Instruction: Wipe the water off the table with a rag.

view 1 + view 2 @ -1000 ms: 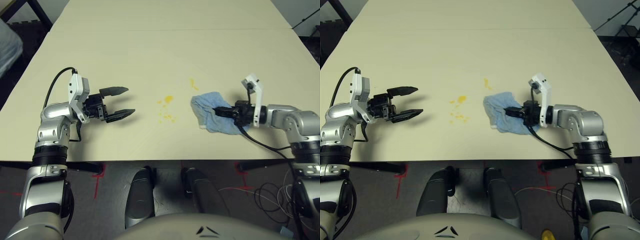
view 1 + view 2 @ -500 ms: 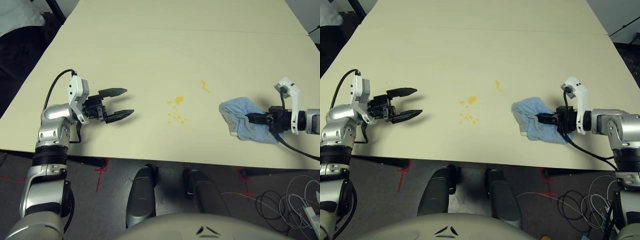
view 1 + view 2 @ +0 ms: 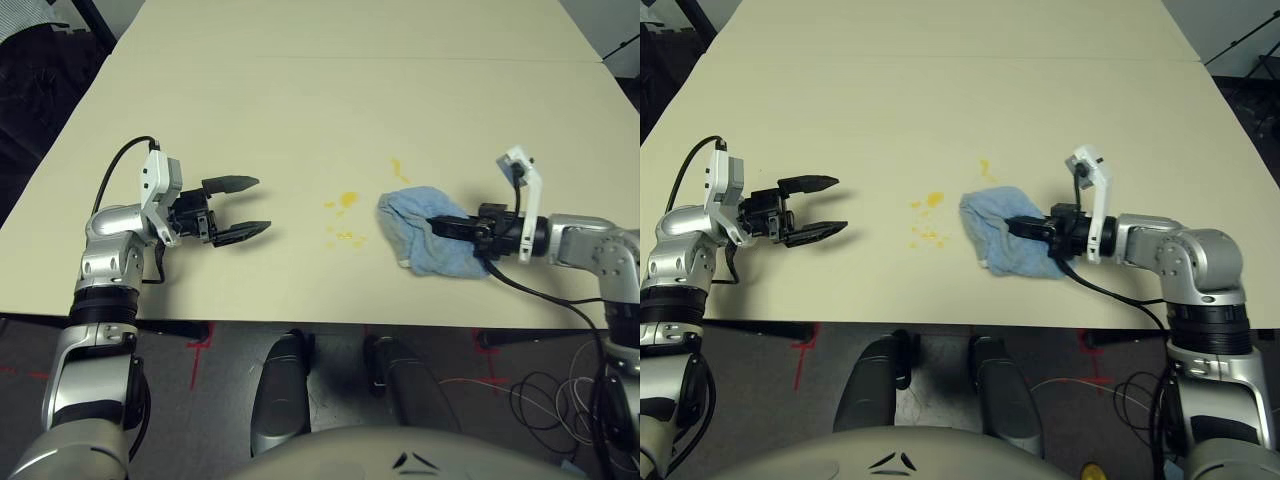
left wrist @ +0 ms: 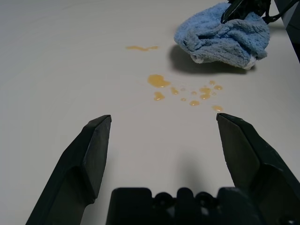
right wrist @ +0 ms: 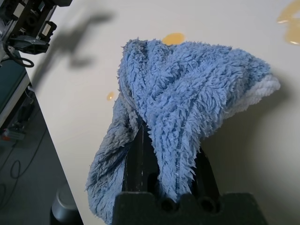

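bunched fluffy light blue rag (image 3: 430, 238)

Red tape marks (image 3: 197, 350) are seen on the grey floor (image 3: 220, 420), and loose black and white cables (image 3: 548, 400) are spread over it on the right. A small yellow object (image 3: 1092, 470), too cropped to be identified, is cut off by the bottom edge. Black bars (image 3: 692, 18) are seen at the far left corner, and a thin black rod (image 3: 1240, 45) at the far right.
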Tool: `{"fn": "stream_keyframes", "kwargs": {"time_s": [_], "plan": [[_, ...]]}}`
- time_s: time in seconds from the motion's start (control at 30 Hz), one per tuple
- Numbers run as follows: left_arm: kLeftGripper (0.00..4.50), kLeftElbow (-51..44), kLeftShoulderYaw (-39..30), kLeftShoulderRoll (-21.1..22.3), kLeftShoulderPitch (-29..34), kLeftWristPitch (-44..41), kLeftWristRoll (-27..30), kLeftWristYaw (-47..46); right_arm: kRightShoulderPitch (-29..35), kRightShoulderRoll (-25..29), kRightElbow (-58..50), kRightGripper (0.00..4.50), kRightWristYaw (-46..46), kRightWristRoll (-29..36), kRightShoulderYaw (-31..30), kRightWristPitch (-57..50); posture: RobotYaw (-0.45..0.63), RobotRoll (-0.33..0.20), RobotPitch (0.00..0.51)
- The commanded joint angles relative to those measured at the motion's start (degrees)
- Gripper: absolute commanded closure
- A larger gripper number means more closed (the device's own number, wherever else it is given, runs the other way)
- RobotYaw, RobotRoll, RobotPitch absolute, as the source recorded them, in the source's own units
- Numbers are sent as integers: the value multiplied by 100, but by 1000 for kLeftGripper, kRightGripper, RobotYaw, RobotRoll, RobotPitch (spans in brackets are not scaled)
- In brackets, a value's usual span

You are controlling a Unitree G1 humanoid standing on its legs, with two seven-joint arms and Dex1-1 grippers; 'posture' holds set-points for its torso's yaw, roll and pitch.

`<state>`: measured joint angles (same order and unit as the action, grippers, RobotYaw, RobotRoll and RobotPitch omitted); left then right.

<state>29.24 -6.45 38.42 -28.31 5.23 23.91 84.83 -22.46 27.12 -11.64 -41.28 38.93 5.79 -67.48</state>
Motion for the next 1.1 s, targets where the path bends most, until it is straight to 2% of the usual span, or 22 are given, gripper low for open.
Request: {"fn": "stream_keyframes", "kwargs": {"time_s": [0.03, 0.23, 0.53, 0.9, 1.1], "plan": [[0, 123, 76, 71, 53, 100, -121, 134, 100, -252, -372, 4395, 507, -161, -335, 10, 147, 0, 224], [0, 129, 97, 36, 28, 104, -120, 128, 55, -569, -333, 4395, 947, -414, -704, 160, 152, 0, 224], [0, 91, 111, -1, 94, 126, -101, 108, -558, -1120, 416, 4396, 1282, -921, -1152, 662, 157, 0, 223], [0, 10, 107, -11, 158, 110, -82, 65, -1400, -2119, 1821, 4396, 1598, -1565, -1364, 1512, 171, 0, 224], [0, -37, 99, -9, 192, 103, -79, 37, -1681, -2370, 2523, 4397, 1415, -1801, -1427, 1943, 177, 0, 226]]}}
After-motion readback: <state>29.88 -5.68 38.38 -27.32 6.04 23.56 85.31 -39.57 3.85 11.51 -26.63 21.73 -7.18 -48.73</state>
